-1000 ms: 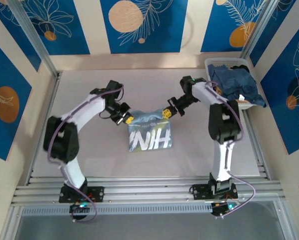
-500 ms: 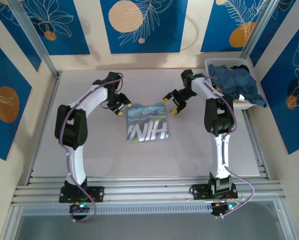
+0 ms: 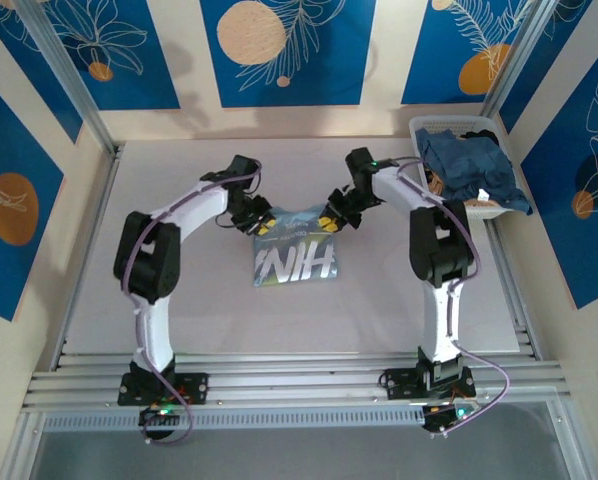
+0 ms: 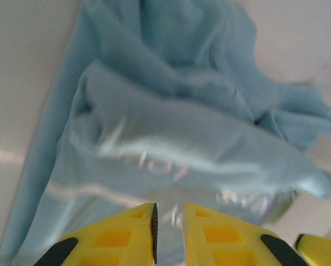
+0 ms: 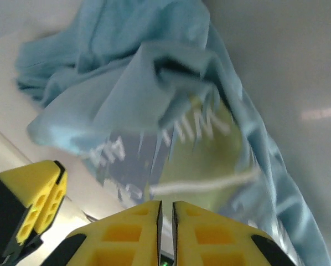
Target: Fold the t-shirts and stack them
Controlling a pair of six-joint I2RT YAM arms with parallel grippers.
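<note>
Grey and bare, the surface (image 3: 179, 300) carries one shirt in its middle, with room around it for folding. At the far right corner, a white mesh basket (image 3: 449, 121) holds a rumpled heap of dusty blue t-shirts (image 3: 469, 165) that spills over its near rim. These look like the ones waiting their turn, kept out of the working area.

Between the two arms lies the lettered t-shirt (image 3: 297, 262), a light blue, roughly square packet with its bold white print facing up. Its near part lies flat, while the far edge is rumpled and raised, so the fold looks unfinished there.

Both hands meet at that far edge, one at each corner, probably so the width can be handled evenly. The left hand (image 3: 262, 225) sits at the far left corner. Its wrist view shows the yellow fingers (image 4: 127, 235) drawn almost together with a thin slit between them, and cloth (image 4: 171, 149) bunched just beyond the tips. The right hand (image 3: 334, 218) mirrors it at the far right corner, its fingers likewise nearly touching (image 5: 166, 208) against a loose flap (image 5: 154, 88). Whether either one pinches a fold cannot be told.
</note>
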